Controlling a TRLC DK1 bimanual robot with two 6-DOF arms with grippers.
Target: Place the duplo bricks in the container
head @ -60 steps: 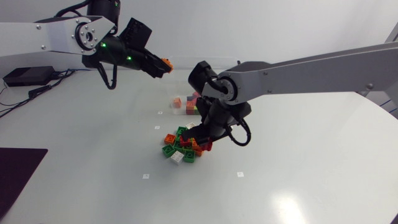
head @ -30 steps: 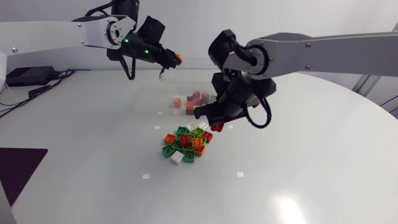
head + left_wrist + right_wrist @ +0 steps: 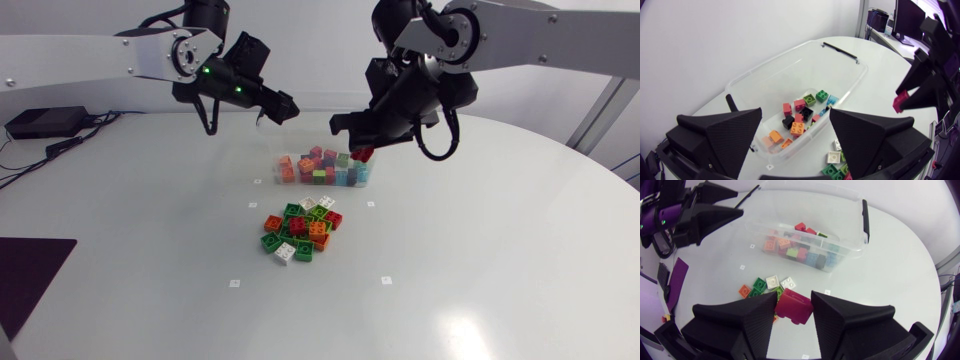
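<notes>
Right gripper (image 3: 794,303) pinches a red duplo brick (image 3: 792,309) just short of the clear plastic container (image 3: 790,75). Left gripper (image 3: 795,114) hangs spread and empty over it. Loose coloured bricks (image 3: 298,232) lie on the white tabletop (image 3: 480,260) near the container.

Left hand (image 3: 795,118) open (right hand (image 3: 794,300) clamped).

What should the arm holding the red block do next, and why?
Probably ease the right gripper forward until it hangs over the container. Its fingers clasp a red brick, and the wrist view shows the container ahead of them, not beneath.
</notes>
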